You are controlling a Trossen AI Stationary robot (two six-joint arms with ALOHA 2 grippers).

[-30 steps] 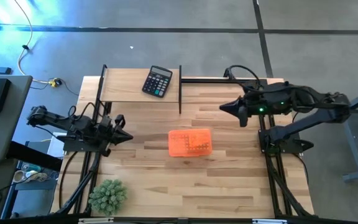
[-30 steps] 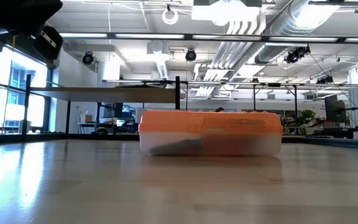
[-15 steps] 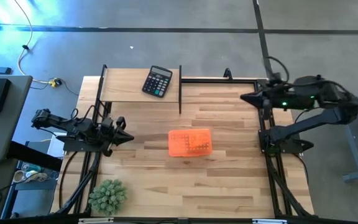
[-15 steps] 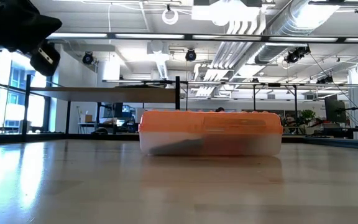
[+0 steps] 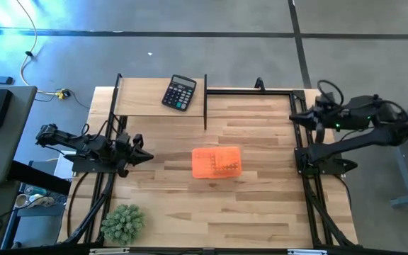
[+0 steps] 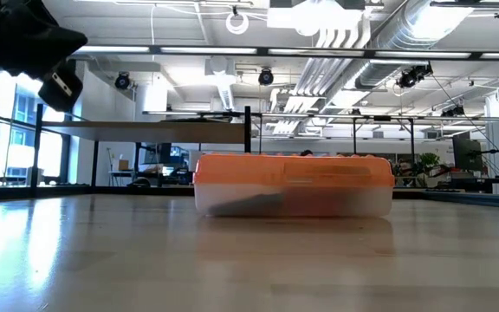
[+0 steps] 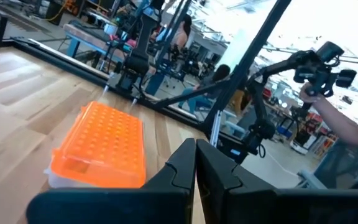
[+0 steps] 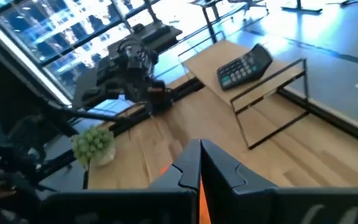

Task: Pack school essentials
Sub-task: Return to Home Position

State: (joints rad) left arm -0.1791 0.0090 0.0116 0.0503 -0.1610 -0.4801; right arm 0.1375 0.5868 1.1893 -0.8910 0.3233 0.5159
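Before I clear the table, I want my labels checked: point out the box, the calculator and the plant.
box (image 5: 217, 162): high view, middle of its orange lid.
calculator (image 5: 179, 93): high view, on its keypad.
plant (image 5: 123, 222): high view, middle of its spiky green top.

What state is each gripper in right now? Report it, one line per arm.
Left gripper: shut, empty, over the left side of the light wooden table.
Right gripper: shut, empty, over the table's right side.
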